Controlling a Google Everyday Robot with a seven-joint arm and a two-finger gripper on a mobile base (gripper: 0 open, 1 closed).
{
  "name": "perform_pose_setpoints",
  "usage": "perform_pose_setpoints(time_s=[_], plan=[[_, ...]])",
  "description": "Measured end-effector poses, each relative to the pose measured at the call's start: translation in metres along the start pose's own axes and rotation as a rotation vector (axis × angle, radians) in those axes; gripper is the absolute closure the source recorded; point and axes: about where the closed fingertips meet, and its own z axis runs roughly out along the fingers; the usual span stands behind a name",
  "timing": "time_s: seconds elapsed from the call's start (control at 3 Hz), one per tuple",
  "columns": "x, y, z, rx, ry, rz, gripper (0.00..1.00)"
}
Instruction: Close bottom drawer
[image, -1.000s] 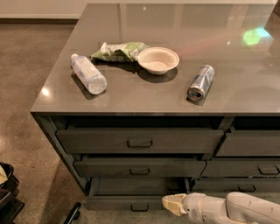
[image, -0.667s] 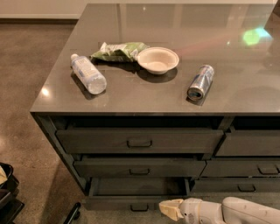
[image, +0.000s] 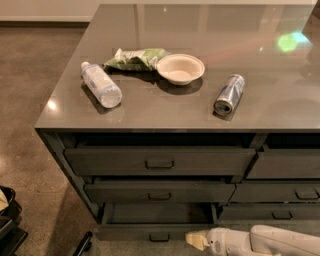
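Note:
The bottom drawer (image: 131, 232) is the lowest of three stacked dark grey drawers on the left side of the cabinet. It stands pulled out, with its dark inside showing behind its slim front and small central handle (image: 159, 237). My gripper (image: 192, 241) comes in from the lower right on a white arm. Its cream tip sits at the drawer front, just right of the handle.
On the grey counter (image: 250, 30) lie a plastic water bottle (image: 101, 85), a green chip bag (image: 136, 58), a white bowl (image: 180, 68) and a tipped can (image: 229, 94). More drawers (image: 283, 165) stand to the right. A dark object (image: 9, 220) sits on the floor at lower left.
My gripper has moved down at the bottom drawer's front, still right of the handle. The drawer looks as far out as before.

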Motion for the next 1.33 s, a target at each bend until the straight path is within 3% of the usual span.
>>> perform_pose_setpoints(time_s=[0.33,0.67,1.0,1.33], plan=[[0.032,-0.064,0.016,0.011,-0.056,0.145,1.0],[0.072,-0.113,0.036,0.002,-0.125,0.283,1.0],[0.111,-0.149,0.063,-0.038,-0.18,0.414,1.0],[0.123,-0.173,0.093,-0.072,-0.204,0.479,1.0]])
